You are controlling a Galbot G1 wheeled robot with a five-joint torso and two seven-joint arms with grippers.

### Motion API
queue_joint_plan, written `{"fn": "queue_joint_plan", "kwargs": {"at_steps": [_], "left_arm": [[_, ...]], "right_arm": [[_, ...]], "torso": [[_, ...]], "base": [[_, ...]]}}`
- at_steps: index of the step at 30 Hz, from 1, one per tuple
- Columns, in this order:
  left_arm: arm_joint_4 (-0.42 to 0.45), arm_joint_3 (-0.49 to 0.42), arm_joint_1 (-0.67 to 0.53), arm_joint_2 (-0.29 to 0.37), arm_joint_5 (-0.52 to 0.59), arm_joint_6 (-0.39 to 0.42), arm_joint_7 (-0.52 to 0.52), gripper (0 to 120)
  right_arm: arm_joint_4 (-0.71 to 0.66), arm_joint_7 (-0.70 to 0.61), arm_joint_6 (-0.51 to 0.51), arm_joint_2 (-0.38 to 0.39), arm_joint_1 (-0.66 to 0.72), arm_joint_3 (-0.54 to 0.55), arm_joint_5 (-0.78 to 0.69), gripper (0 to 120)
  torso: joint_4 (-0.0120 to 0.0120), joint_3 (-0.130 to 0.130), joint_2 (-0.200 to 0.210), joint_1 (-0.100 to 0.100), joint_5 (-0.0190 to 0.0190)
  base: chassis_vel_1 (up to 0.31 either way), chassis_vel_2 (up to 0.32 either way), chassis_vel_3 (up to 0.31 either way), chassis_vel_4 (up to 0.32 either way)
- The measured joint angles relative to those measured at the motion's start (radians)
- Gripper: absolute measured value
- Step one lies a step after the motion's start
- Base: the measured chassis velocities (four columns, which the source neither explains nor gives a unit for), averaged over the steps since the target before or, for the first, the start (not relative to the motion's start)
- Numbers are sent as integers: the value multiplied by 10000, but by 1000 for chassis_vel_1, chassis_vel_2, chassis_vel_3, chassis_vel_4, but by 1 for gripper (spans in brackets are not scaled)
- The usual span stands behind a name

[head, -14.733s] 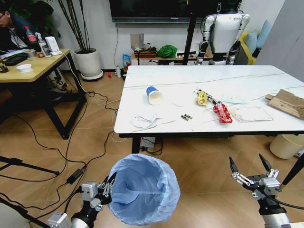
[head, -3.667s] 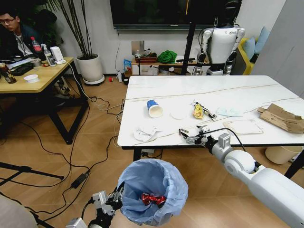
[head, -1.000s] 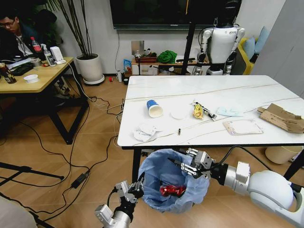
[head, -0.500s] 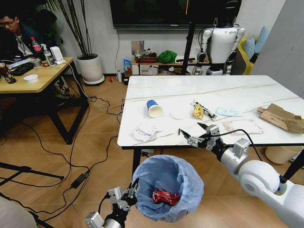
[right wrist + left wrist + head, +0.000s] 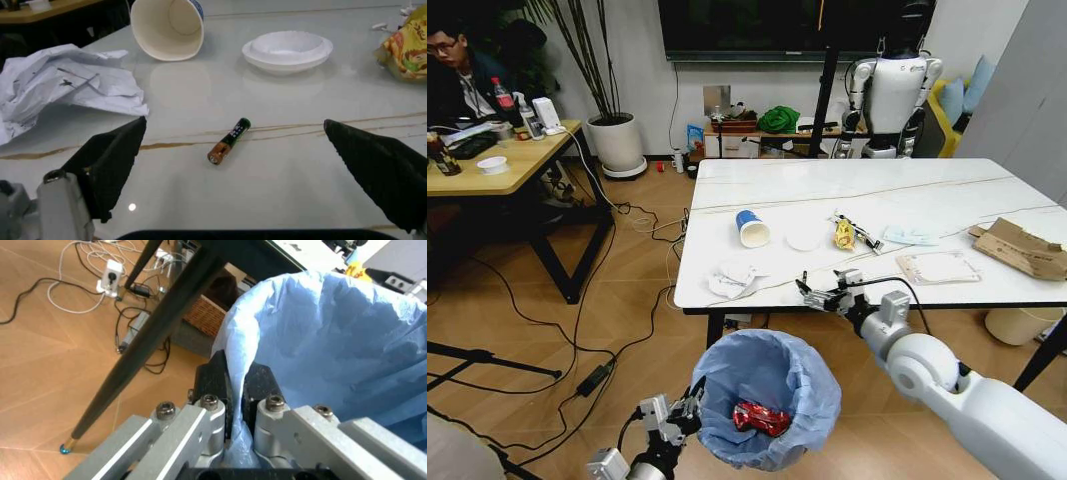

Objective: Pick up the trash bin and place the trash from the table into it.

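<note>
The trash bin (image 5: 772, 372), lined with a light-blue bag, hangs below the table's front edge with a red wrapper (image 5: 760, 418) inside. My left gripper (image 5: 689, 404) (image 5: 235, 376) is shut on its rim (image 5: 241, 347). My right gripper (image 5: 823, 294) (image 5: 233, 123) stands open just above the white table (image 5: 907, 190), its fingers on either side of a small battery (image 5: 228, 141). On the table lie a blue-and-white cup (image 5: 750, 227) (image 5: 170, 27), crumpled paper (image 5: 732, 280) (image 5: 63, 85), a yellow wrapper (image 5: 847, 235), a face mask (image 5: 912, 235), a clear packet (image 5: 939, 267) and brown cardboard (image 5: 1022, 248).
A white lid (image 5: 805, 238) (image 5: 287, 50) lies beyond the battery. A black table leg (image 5: 160, 325) runs beside the bin. A cream bin (image 5: 1025, 322) stands at the right, a wooden desk (image 5: 497, 150) at the left. Cables cross the floor. Another robot (image 5: 892, 75) stands behind the table.
My right gripper went from over the bin back up to the table's front edge and now straddles the battery. The bin in my left gripper has shifted slightly left.
</note>
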State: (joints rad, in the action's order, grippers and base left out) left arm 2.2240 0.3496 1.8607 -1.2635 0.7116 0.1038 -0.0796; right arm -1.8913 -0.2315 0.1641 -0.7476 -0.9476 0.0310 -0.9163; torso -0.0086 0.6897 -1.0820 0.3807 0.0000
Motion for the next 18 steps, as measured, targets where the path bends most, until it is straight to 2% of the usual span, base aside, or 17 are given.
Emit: {"fn": "queue_joint_plan", "kwargs": {"at_steps": [18], "left_arm": [[54, 199, -23, 180, 251, -32, -3, 1]], "right_arm": [[641, 101, -106, -291, 207, 404, 425, 93]], "torso": [[-2, -1, 0, 0, 0]], "base": [[0, 0, 0, 0]]}}
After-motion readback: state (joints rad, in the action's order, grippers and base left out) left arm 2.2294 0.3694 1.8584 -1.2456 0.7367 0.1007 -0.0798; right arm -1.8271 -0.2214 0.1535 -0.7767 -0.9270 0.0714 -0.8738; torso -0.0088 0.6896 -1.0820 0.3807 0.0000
